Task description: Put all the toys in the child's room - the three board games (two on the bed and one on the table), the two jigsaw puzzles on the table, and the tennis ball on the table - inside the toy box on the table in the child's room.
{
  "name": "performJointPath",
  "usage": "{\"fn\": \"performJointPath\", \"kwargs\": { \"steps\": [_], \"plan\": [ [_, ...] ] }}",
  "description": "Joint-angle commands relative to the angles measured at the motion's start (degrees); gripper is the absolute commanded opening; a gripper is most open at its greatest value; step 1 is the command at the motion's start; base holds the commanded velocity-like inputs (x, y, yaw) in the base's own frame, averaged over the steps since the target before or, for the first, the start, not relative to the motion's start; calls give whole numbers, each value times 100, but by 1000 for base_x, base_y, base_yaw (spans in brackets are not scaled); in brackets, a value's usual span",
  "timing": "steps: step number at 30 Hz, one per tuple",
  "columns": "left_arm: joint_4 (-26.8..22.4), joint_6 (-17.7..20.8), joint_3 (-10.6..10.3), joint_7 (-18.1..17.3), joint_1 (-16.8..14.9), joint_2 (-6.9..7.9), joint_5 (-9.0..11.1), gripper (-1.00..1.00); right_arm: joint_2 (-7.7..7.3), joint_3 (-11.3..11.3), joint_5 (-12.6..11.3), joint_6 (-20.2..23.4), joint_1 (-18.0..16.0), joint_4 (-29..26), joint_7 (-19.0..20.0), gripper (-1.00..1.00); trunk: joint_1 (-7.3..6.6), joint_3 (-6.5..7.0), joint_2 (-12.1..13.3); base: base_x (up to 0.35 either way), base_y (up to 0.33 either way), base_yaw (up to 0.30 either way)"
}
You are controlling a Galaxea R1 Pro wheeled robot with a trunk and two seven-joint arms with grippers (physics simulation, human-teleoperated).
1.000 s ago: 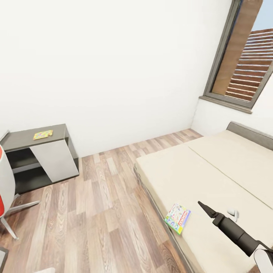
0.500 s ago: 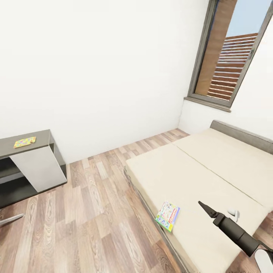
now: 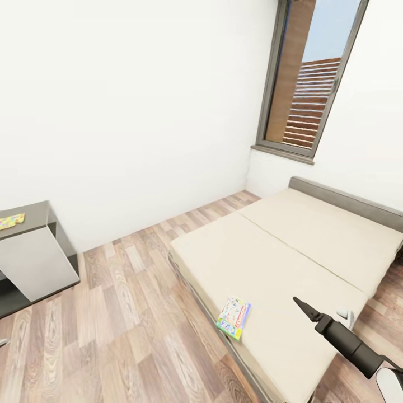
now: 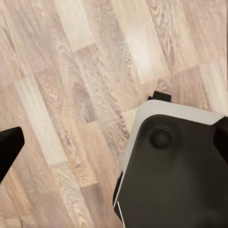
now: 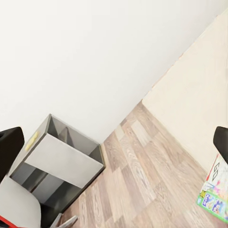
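My right gripper (image 3: 305, 309) hangs at five o'clock over the low bed with two cream mattresses (image 3: 291, 263), its dark fingers spread wide and empty. A thin white-green-yellow printed board game box (image 3: 233, 318) lies flat near the bed's edge, at nine o'clock from that gripper. At far nine o'clock, a neon jigsaw puzzle square (image 3: 11, 221) rests on the dark grey counter (image 3: 33, 215). My left gripper (image 4: 114, 142) faces the wood-plank floor (image 4: 85, 71), fingers spread, holding nothing.

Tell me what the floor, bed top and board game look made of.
Floor: wood planks or laminate, brown-grey with printed-looking grain, low sheen.
Bed: two cream mattresses, matte and seemingly fabric-covered, with a seam between; grey frame, material unclear.
Board game: thin flat box, probably printed card, colourful lid.
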Motion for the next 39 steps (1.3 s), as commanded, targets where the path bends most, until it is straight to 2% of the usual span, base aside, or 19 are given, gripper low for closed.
{"fn": "performJointPath", "kwargs": {
  "steps": [1, 26, 39],
  "plan": [
    [3, -18, 46, 25, 0, 0, -62, 100, 0, -4, -39, 46, -6, 1, 6, 100, 3, -4, -11, 0, 0, -219],
    [3, -23, 38, 25, 13, -7, -67, 100, 8, 8, -30, 35, -6, 1, -12, 100, 3, 164, -11, 0, 0, -205],
    [3, -24, 38, 25, 14, -5, -67, 100, 9, 11, -30, 35, -6, 1, -11, 100, 3, 218, -11, 0, 0, -110]
  ]
}}
